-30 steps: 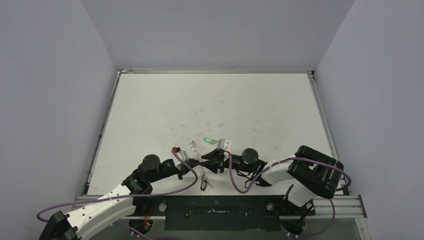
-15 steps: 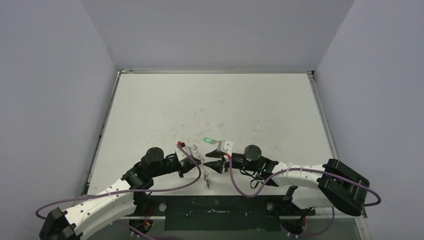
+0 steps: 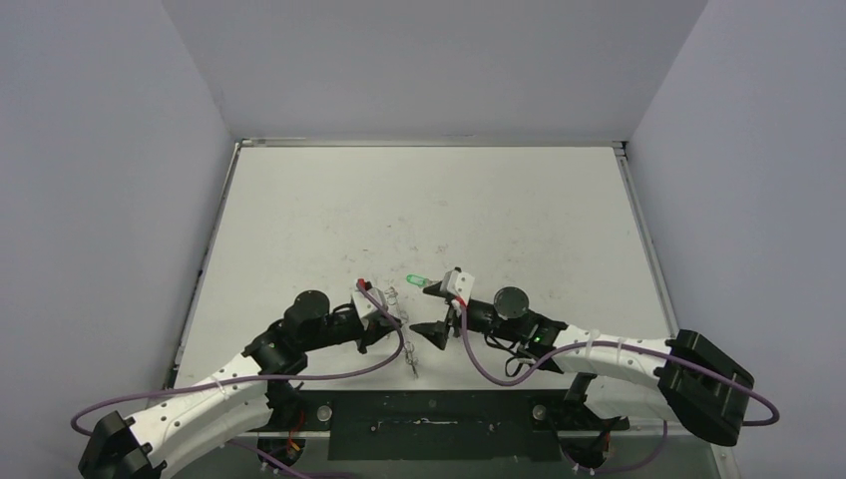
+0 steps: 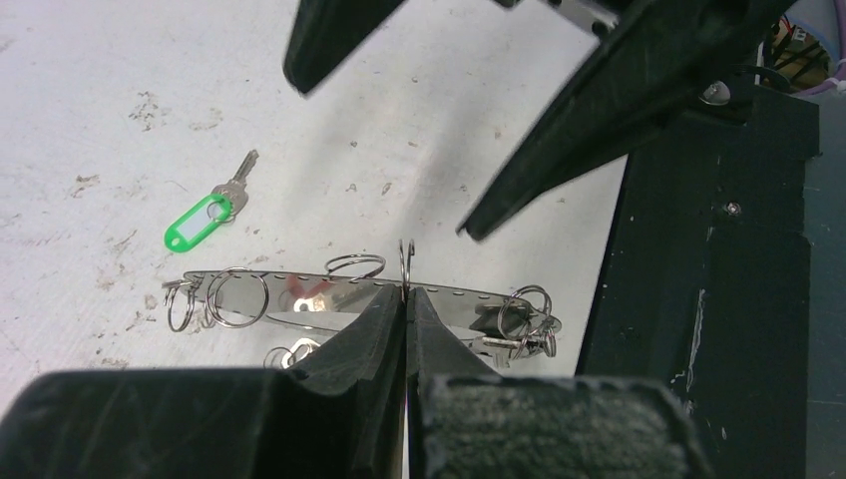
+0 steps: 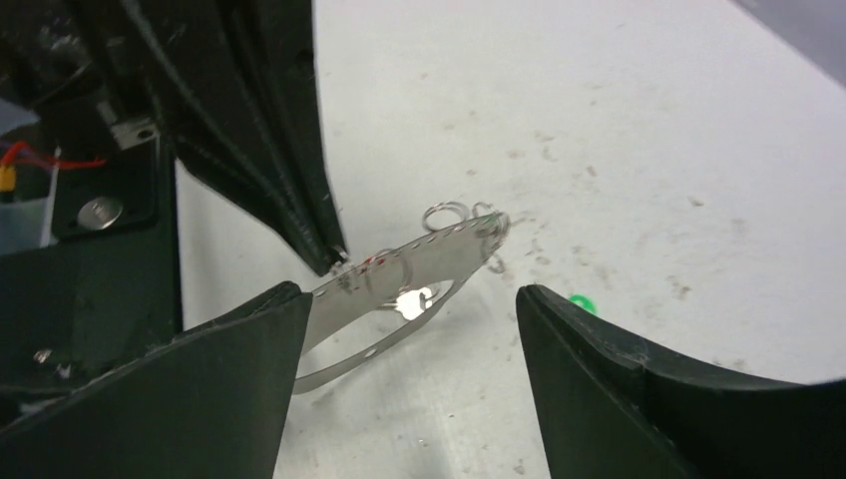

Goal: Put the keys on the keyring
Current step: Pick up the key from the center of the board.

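Two sets of jaws face each other low over the scuffed white desk [image 3: 429, 200], grey walls [image 3: 429, 60] around. Left jaws pinch tight on a small ring of the keyring [image 4: 329, 289]; right jaws gape wide, empty, just beside it. Only the left wrist view shows the green-tagged key [image 4: 205, 215] clearly, flat on the desk beyond.

White surface [image 3: 419, 200]: flat, with dark scuffs [image 3: 404, 242] beneath and beyond the right gripper [image 3: 421, 307]. Black panel [image 3: 429, 434]: fixed along the near edge, behind the gripper. Grey walls [image 3: 439, 60]: enclose three sides.
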Available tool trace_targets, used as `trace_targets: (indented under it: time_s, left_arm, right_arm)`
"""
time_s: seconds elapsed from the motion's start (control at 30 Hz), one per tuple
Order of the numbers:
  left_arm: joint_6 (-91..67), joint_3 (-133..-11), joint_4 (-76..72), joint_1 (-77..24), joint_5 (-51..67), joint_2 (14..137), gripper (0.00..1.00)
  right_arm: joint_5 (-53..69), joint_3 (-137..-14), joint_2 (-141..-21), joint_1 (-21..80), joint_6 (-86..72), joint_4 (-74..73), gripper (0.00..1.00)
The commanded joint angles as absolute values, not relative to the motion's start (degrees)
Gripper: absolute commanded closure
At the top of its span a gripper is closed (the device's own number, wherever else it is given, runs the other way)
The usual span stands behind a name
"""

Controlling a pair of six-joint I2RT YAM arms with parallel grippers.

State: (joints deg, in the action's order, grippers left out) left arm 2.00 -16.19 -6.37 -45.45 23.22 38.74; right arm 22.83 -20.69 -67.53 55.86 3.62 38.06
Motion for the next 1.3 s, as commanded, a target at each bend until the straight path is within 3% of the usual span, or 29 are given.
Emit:
trace_targets:
  time_s: [0.0, 0.13, 0.3, 0.6, 0.7, 0.77, 1.07, 1.27]
  left_arm:
    - [0.94, -20.11, -4.77, -45.64, 20.96, 37.17, 1.00]
    - [0.52, -20.84, -2.25, -45.65, 19.06, 36.60, 1.00]
    - [0.44, -21.93, 1.53, -45.64, 16.80, 35.18, 1.00]
    - [0.67, -23.50, 7.32, -45.59, 14.76, 32.66, 1.00]
    - [0.86, -23.73, 8.43, -45.60, 14.51, 32.07, 1.00]
    - [0.95, -23.77, 8.84, -45.64, 14.35, 31.77, 1.00]
    - [0.95, -23.34, 8.60, -45.62, 14.58, 31.46, 1.00]
    - [1.00, -23.20, 8.17, -45.60, 15.01, 31.56, 1.00]
  right_arm:
    - [12.53, -21.10, -61.85, 53.97, -3.68, 39.91, 0.18]
    - [8.00, -23.33, -61.33, 52.33, -6.06, 33.61, 0.12]
    - [3.94, -31.35, -66.86, 51.20, -8.83, 20.83, 0.13]
    - [0.18, -46.70, -82.48, 48.41, -21.13, 4.10, 0.26]
    - [0.57, -50.96, -88.57, 47.30, -24.46, 1.16, 0.42]
    - [-0.62, -54.81, -92.70, 47.14, -26.42, -3.17, 0.48]
    - [-12.54, -71.22, -105.91, 50.90, -30.15, -21.93, 0.53]
    - [-15.44, -75.15, -109.75, 53.55, -30.84, -25.79, 0.56]
